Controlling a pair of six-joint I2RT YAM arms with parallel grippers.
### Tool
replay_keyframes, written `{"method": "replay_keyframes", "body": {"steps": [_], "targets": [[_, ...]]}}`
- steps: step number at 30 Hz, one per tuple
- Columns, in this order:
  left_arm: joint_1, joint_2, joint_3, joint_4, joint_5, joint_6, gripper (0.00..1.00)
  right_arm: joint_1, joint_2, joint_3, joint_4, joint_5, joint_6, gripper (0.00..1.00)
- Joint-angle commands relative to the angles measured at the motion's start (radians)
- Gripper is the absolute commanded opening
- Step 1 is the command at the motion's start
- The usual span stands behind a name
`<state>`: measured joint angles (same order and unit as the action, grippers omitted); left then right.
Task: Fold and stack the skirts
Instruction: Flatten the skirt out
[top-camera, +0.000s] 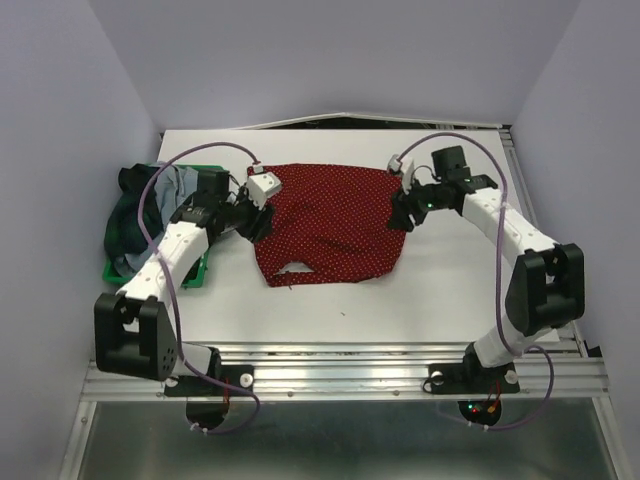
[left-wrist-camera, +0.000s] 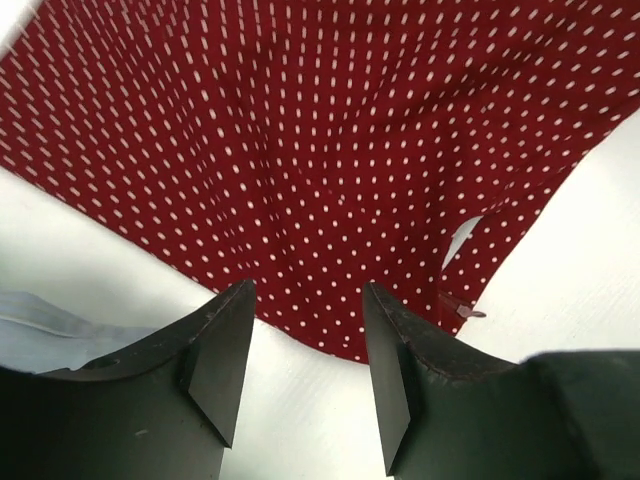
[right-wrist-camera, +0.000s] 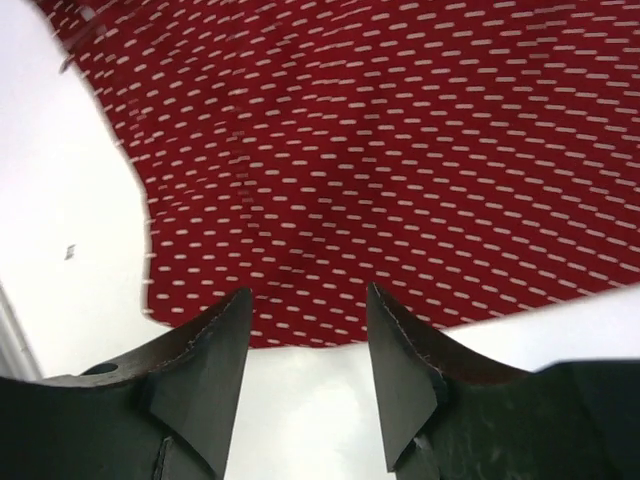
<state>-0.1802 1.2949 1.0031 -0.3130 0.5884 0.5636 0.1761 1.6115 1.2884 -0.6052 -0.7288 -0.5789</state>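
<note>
The dark red skirt with tiny white dots (top-camera: 325, 222) lies spread flat in the middle of the white table. My left gripper (top-camera: 256, 222) is open at the skirt's left edge, its jaws above the hem (left-wrist-camera: 310, 290). A small zipper pull (left-wrist-camera: 468, 312) shows at a notch in the cloth. My right gripper (top-camera: 402, 216) is open at the skirt's right edge, jaws empty above the cloth (right-wrist-camera: 400, 170). The dark green plaid skirt (top-camera: 128, 225) and the pale grey-blue skirt (top-camera: 178, 185) lie piled at the left.
A green plastic tray (top-camera: 192, 278) holds the plaid and grey-blue pile at the table's left side, under my left arm. A strip of pale grey-blue cloth (left-wrist-camera: 50, 335) shows at the left of the left wrist view. Lilac walls close in both sides.
</note>
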Motion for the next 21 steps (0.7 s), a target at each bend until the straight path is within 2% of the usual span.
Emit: {"method": "replay_keyframes", "body": {"steps": [1, 6, 12, 21], "targets": [[-0.062, 0.076, 0.046, -0.104, -0.084, -0.028, 0.58, 0.172, -0.053, -0.035, -0.068, 0.072, 0.019, 0.54], [-0.157, 0.142, 0.009, -0.129, -0.157, 0.059, 0.63, 0.264, -0.051, -0.118, -0.01, 0.166, 0.06, 0.55], [-0.205, 0.199, -0.06, -0.055, -0.269, 0.024, 0.59, 0.341, -0.045, -0.193, 0.073, 0.351, 0.137, 0.53], [-0.229, 0.247, -0.049, -0.09, -0.234, 0.082, 0.54, 0.341, -0.09, -0.251, 0.059, 0.327, 0.14, 0.58]]}}
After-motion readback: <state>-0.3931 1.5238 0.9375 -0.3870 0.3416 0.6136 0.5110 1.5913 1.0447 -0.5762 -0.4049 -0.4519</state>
